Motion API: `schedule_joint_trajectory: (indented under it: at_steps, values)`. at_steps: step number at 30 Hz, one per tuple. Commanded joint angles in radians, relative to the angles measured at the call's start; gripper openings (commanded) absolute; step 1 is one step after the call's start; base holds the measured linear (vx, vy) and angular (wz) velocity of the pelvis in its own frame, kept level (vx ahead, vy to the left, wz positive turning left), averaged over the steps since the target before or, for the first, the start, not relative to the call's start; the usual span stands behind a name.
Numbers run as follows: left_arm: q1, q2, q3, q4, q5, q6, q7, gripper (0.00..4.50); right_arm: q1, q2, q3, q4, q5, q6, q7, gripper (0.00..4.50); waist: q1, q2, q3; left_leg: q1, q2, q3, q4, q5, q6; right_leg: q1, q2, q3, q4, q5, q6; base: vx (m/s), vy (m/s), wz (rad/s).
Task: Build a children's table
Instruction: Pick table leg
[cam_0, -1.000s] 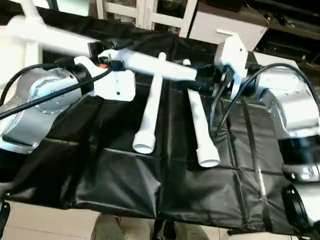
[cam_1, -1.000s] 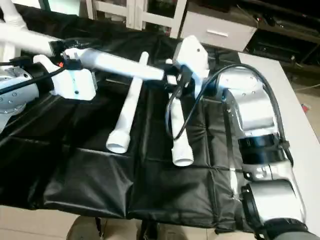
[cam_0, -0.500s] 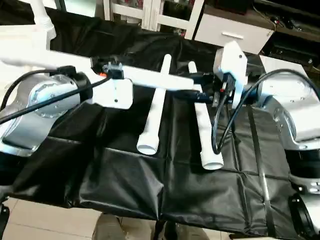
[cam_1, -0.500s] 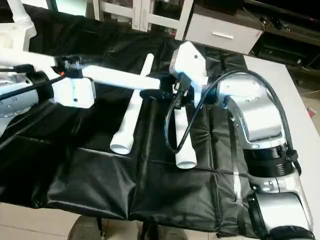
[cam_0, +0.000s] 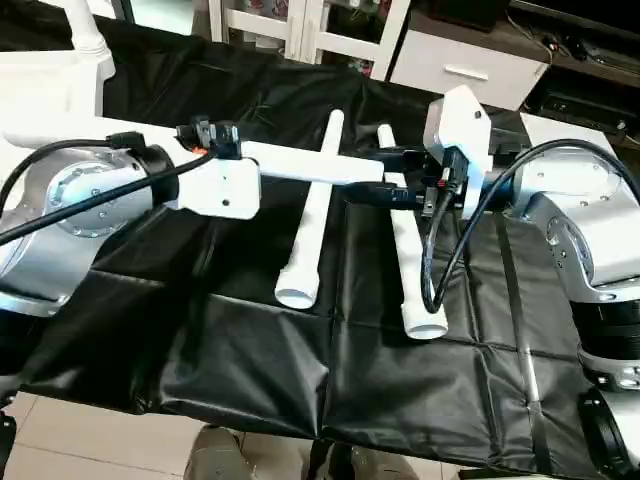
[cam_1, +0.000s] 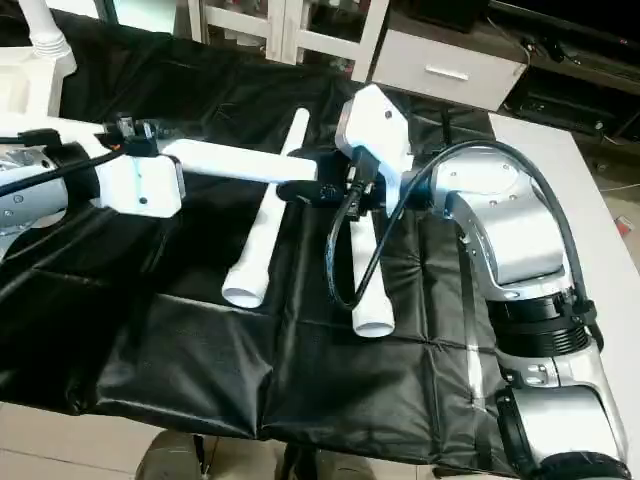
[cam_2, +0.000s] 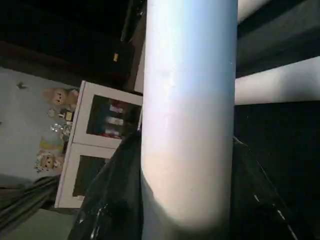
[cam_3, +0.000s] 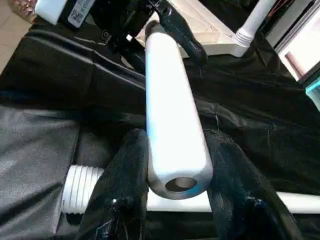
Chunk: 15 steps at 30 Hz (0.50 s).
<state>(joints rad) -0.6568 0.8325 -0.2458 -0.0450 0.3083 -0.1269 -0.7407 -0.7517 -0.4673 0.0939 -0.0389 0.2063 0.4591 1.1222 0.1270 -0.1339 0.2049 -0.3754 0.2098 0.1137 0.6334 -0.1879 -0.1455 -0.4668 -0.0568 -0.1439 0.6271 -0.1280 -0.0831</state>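
A white leg (cam_0: 310, 167) hangs level above the black-sheeted work table, held around its middle and at its right end. My left gripper (cam_0: 222, 140) is shut around its middle; its black fingers (cam_3: 172, 30) wrap the tube. My right gripper (cam_0: 385, 186) is shut on the narrow right end, with a finger (cam_3: 127, 170) pressed on each side of the tip. Two more white legs (cam_0: 310, 215) (cam_0: 410, 250) lie side by side on the sheet below. The white table top (cam_0: 40, 85) rests at the far left, ribbed side up, with one leg (cam_0: 85, 25) upright in a corner socket.
White cabinets (cam_0: 300, 20) and a drawer unit (cam_0: 470, 65) stand behind the work table. A black cable (cam_0: 440, 250) loops down from my right wrist over the right-hand lying leg. The sheet's front edge (cam_0: 250, 410) is near me.
The held leg has swung from a slope to nearly level, and my left arm has sunk a little. The two lying legs have stayed put; the camera has shifted.
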Motion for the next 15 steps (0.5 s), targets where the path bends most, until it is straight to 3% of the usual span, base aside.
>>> schedule_joint_trajectory:
  at_steps: [1, 8, 12, 15]
  values:
    - [0.022, -0.011, -0.004, -0.036, -0.027, 0.003, -0.022, 1.68, -0.022, -0.021, -0.039, -0.021, 0.008, 0.008, -0.065, 1.18, 0.002, 0.042, -0.134, -0.003, 0.013, 0.009, -0.073, -0.127, 0.007, 0.101, -0.090, 0.069, -0.091, -0.439, -0.009, 0.000, 0.000, 0.00]
    - [0.023, -0.020, 0.007, -0.038, -0.036, 0.001, -0.033, 1.66, -0.024, -0.020, -0.041, -0.024, 0.012, 0.001, -0.070, 1.18, 0.006, 0.047, -0.140, -0.002, 0.019, 0.009, -0.072, -0.112, 0.000, 0.103, -0.089, 0.068, -0.080, -0.376, -0.043, 0.000, 0.000, 0.00]
    - [0.013, -0.022, 0.014, -0.030, -0.037, -0.007, -0.035, 1.66, -0.035, 0.011, -0.078, -0.018, 0.029, -0.010, -0.116, 1.18, 0.011, 0.050, -0.144, -0.003, 0.020, 0.012, -0.073, -0.106, -0.003, 0.104, -0.089, 0.069, -0.076, -0.343, -0.059, 0.000, 0.000, 0.00]
    - [0.006, -0.026, 0.021, -0.028, -0.033, -0.008, -0.038, 1.66, -0.076, 0.059, -0.151, 0.000, 0.098, 0.014, -0.168, 1.88, 0.010, 0.051, -0.150, -0.004, 0.018, 0.012, -0.071, -0.118, -0.008, 0.105, -0.090, 0.067, -0.078, -0.380, -0.047, 0.000, 0.000, 0.00]
